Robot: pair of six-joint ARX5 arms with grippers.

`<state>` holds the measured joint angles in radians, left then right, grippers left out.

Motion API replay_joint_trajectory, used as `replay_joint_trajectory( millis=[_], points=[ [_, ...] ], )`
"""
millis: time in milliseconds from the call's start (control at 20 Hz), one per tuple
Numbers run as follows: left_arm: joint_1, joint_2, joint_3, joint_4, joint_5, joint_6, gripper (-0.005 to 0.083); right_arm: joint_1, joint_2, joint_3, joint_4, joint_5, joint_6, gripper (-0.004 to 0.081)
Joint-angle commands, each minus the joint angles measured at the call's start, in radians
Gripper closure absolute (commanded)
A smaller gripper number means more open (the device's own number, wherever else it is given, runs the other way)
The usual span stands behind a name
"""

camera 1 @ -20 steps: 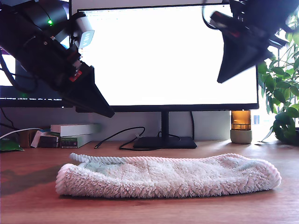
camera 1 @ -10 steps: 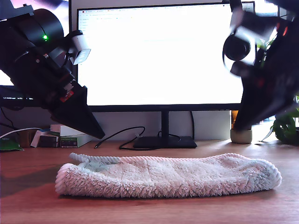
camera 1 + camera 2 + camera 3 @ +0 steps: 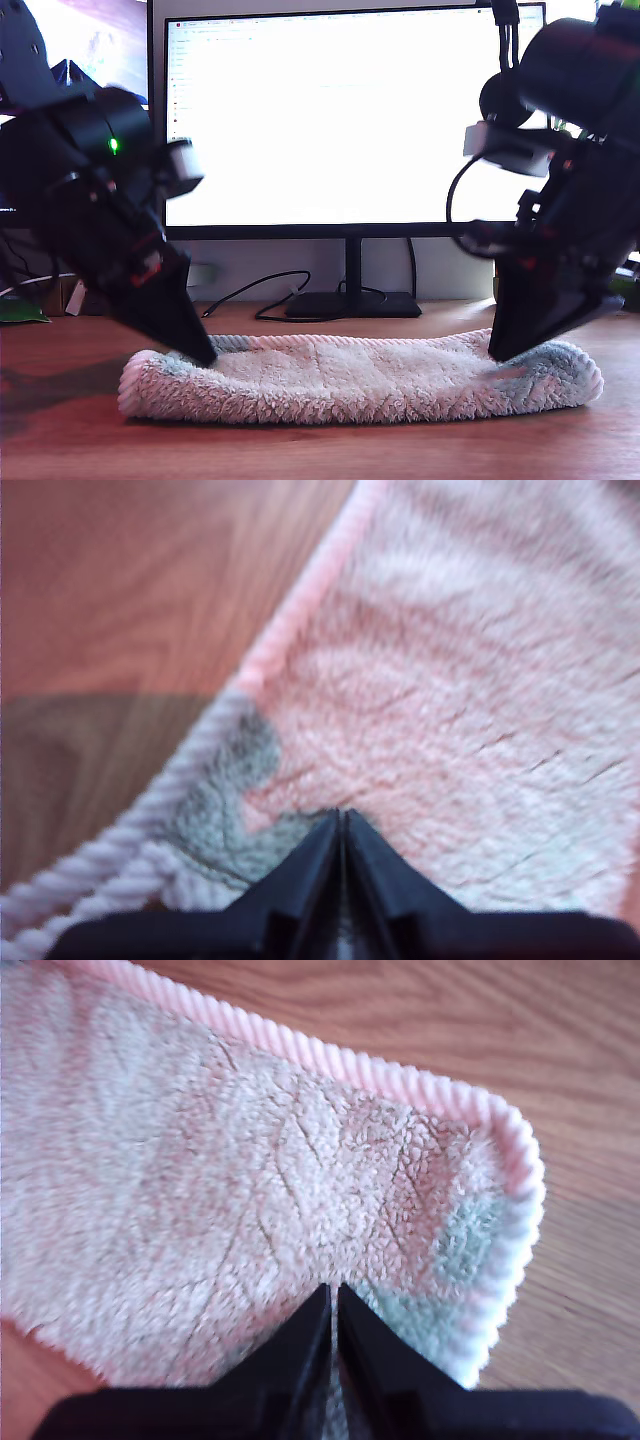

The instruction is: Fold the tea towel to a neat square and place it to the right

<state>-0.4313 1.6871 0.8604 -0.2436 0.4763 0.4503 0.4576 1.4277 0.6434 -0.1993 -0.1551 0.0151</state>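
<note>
On the wooden desk [image 3: 60, 440] before the monitor [image 3: 340, 120], the tea towel [image 3: 360, 378] lies with its long axis across the exterior view. My first gripper [image 3: 343, 825] and my second gripper [image 3: 332, 1300], both pinched closed and empty, touch opposite ends, each near a corner.
</note>
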Motion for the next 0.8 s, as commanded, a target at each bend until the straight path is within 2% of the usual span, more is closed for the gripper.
replay_joint_trajectory(
  millis=[0, 250, 400, 600, 750],
  points=[
    [-0.004, 0.034, -0.01, 0.005, -0.011, 0.003, 0.0793, -0.007, 0.031, -0.012, 0.009, -0.003, 0.015, 0.0783],
    [-0.01, 0.068, -0.01, -0.048, -0.033, -0.02, 0.0793, -0.016, 0.113, -0.012, 0.04, -0.004, 0.013, 0.0783],
    [-0.047, 0.068, -0.01, -0.105, -0.088, -0.035, 0.0793, -0.028, 0.185, -0.011, 0.089, -0.011, 0.008, 0.0783],
    [-0.097, 0.069, -0.01, -0.151, -0.131, -0.095, 0.0793, -0.053, 0.264, 0.015, 0.138, -0.021, -0.06, 0.0783],
    [-0.129, 0.069, -0.01, -0.198, -0.18, -0.155, 0.0793, -0.068, 0.271, 0.071, 0.098, -0.021, -0.149, 0.0783]
  ],
)
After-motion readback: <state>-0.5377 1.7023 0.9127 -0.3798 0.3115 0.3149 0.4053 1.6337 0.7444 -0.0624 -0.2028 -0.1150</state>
